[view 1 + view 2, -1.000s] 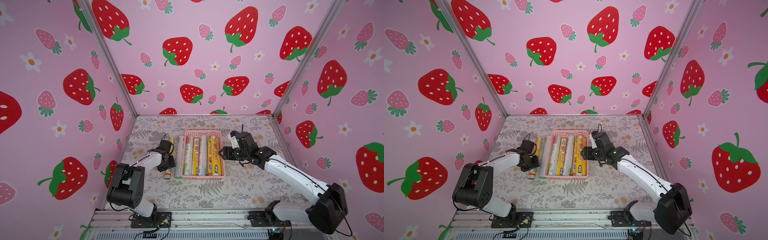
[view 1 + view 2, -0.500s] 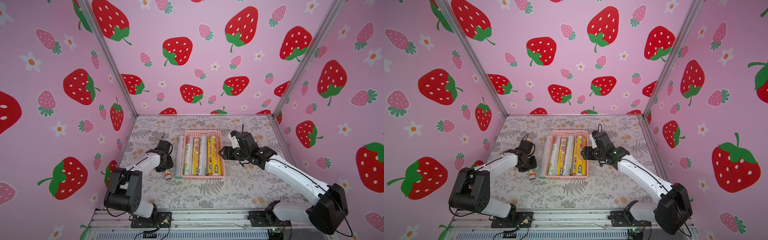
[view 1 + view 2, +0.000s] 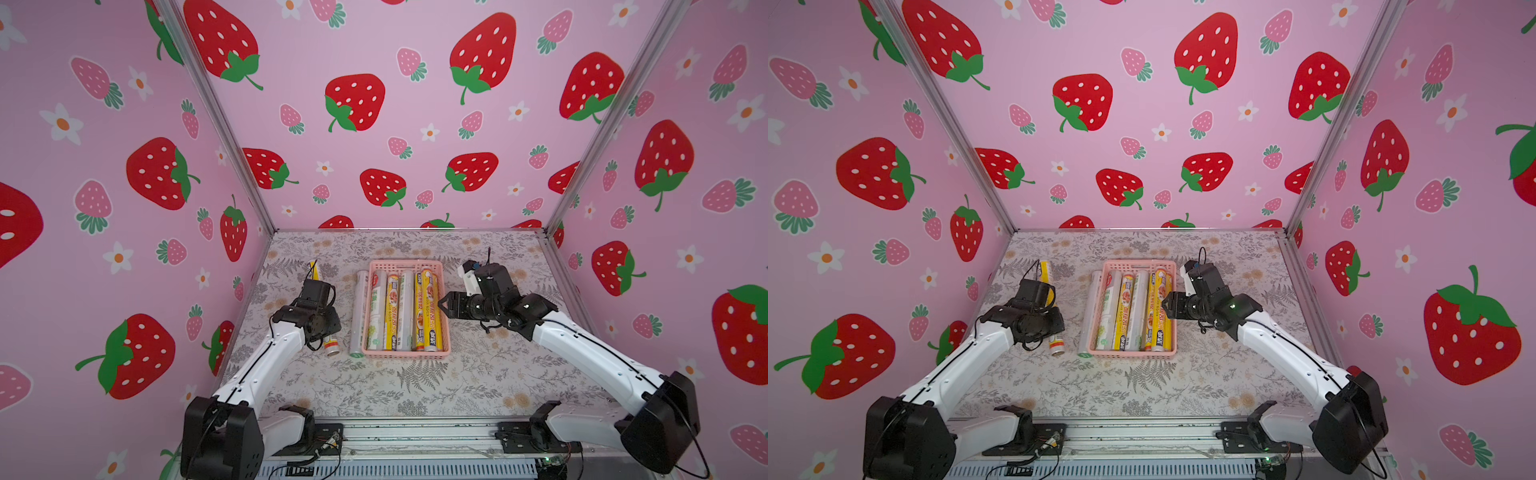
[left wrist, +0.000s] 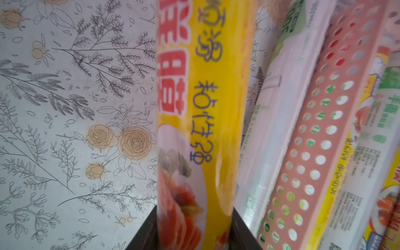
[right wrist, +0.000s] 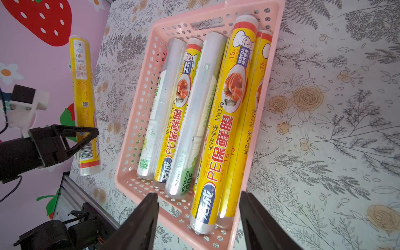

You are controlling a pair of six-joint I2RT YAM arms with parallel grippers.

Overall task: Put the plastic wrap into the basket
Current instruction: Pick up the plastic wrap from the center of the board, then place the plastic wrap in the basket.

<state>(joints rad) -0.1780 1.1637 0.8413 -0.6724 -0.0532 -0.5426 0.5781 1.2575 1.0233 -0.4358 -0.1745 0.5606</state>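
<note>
Plastic wrap [image 5: 227, 112] fills much of the pink basket [image 3: 405, 353]: we count six rolls lying lengthwise in it, yellow and white side by side, with one yellow partly over another by the right wall. We see a white roll [image 3: 359, 316] lying on the floral surface [image 3: 415, 386] just beside the basket's left wall. Farther left, a yellow roll [image 5: 83, 86] is held up off the surface, at a slant to the basket, and the left fingers [image 4: 147, 236] are clamped on it near its front end. The right fingers [image 5: 142, 223] stand apart and empty, just beside the basket's right wall; we cannot tell whether they touch it.
</note>
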